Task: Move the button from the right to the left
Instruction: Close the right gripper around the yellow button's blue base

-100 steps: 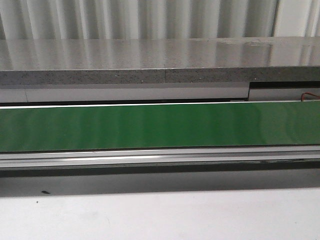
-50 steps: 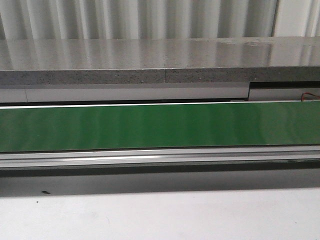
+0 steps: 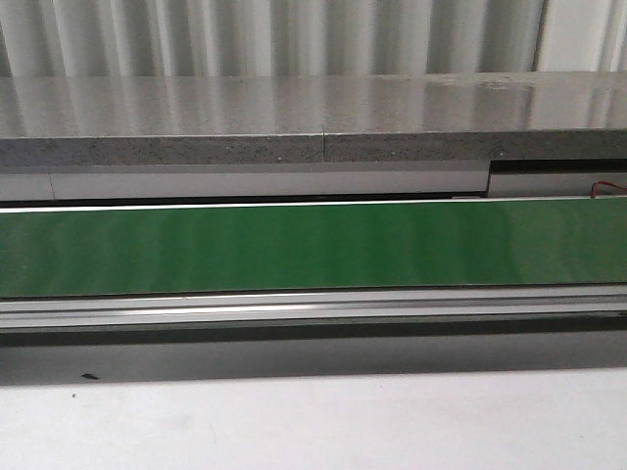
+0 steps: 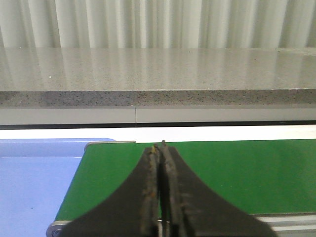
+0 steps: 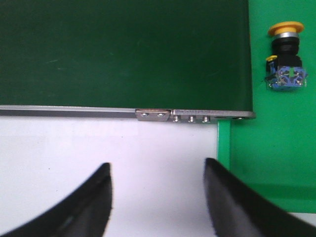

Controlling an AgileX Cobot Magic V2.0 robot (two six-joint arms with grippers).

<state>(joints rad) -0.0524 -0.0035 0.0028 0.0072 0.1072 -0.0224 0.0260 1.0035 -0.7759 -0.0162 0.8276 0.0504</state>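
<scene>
Button (image 5: 286, 57) with the yellow mushroom head is lying on a bright green surface (image 5: 269, 148), just past the end of the dark green conveyor belt (image 5: 123, 49), its head pointing away from the blue-grey contact block in the right wrist view. Only that view is showing it. The right gripper (image 5: 158, 197) is hanging over the white table (image 5: 98, 148) beside the belt's metal edge rail (image 5: 187, 116), its two black fingers (image 5: 79, 207) spread wide apart with nothing between them, well apart from the button. The left gripper (image 4: 160, 190) is hovering above the other end of the belt (image 4: 232, 173), its fingers (image 4: 148, 197) pressed together with nothing visible between them; a pale blue surface (image 4: 34, 182) is lying beside the belt's end there. In the front view the green belt (image 3: 313, 245) is running across the frame, bare, with a grey speckled ledge (image 3: 313, 117) and corrugated wall (image 3: 294, 34) behind it, and neither arm is appearing there.
</scene>
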